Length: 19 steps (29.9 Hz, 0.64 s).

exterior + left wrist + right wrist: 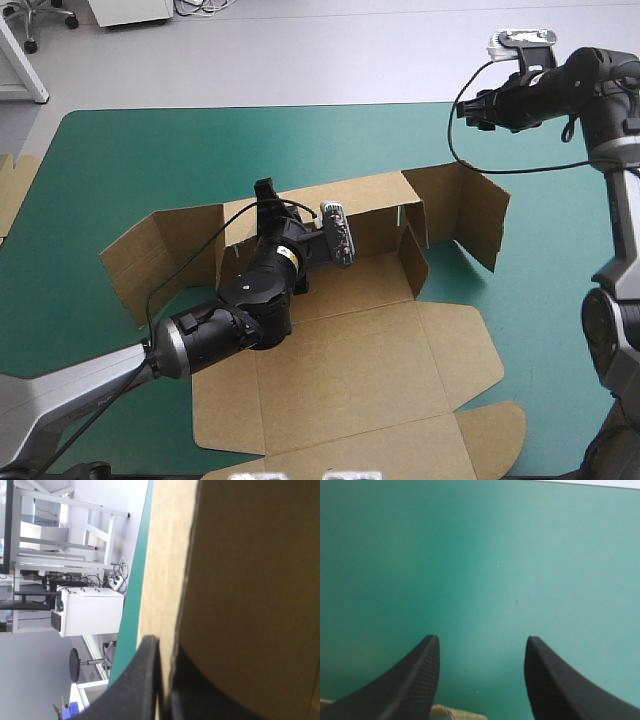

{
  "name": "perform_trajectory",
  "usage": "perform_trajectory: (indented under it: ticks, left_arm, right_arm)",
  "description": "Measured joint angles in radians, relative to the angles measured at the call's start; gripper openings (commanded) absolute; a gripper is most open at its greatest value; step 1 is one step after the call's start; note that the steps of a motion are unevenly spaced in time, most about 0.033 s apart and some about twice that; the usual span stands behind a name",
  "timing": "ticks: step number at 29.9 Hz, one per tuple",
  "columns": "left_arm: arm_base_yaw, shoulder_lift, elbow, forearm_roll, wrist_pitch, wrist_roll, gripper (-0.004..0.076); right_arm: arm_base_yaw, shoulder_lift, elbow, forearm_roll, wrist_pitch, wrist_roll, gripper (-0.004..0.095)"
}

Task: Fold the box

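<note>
Mid-table on the cover, the box: near flaps flat, nearest edge cut off by the frame. Left gripper clamped on the top edge of the raised far wall, board pinched between its black fingers; from above, the tips are hard to make out. Flaps at both ends of the wall stand partly up. Right gripper half open, holding nothing, raised over bare cover near the far right flap; only a sliver of board shows under it. Spare board at the table's left edge, mostly cut off.
</note>
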Motion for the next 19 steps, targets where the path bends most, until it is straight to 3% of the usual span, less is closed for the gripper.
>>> perform_trajectory:
  ticks: [10, 19]
  left_arm:
    - [0.000, 0.000, 0.001, 0.001, -0.001, 0.000, -0.0010]
    - [0.000, -0.001, -0.001, -0.008, 0.001, -0.015, -0.0010]
  right_arm:
    - [0.000, 0.146, -0.100, 0.092, 0.064, -0.045, 0.0346]
    - [0.040, 0.171, -0.102, 0.092, 0.092, -0.065, 0.0347]
